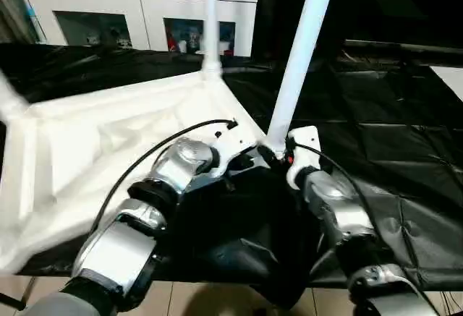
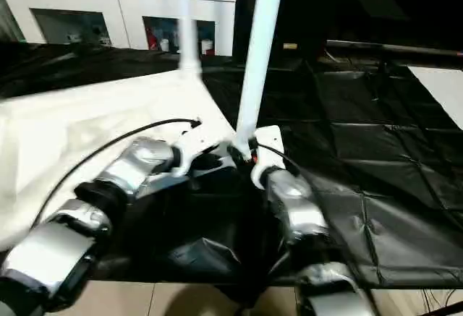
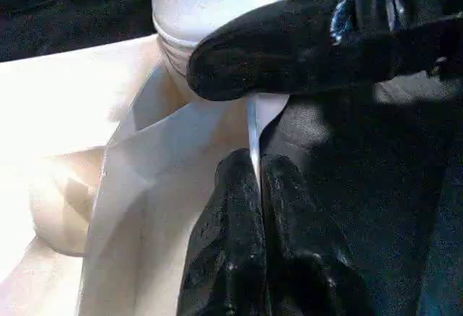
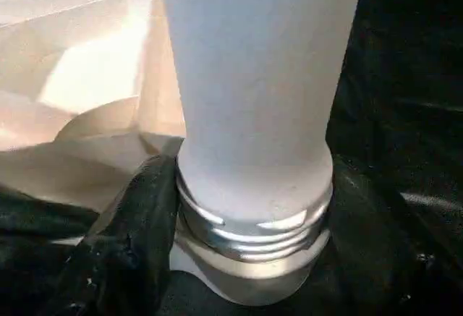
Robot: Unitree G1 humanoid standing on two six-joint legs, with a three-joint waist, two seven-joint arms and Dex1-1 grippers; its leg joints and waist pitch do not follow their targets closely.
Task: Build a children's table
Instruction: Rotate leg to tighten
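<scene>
White table top lies upside down on the black-draped work table, ribbed underside up, one leg standing in its far corner socket and a second leg upright at the near corner. Right gripper is clamped round the threaded base of that near leg; left gripper has its fingers pinched together on the thin edge of the top just beside it. White cabinet with glass doors stands behind, forearms and a black cable covering the near corner.
</scene>
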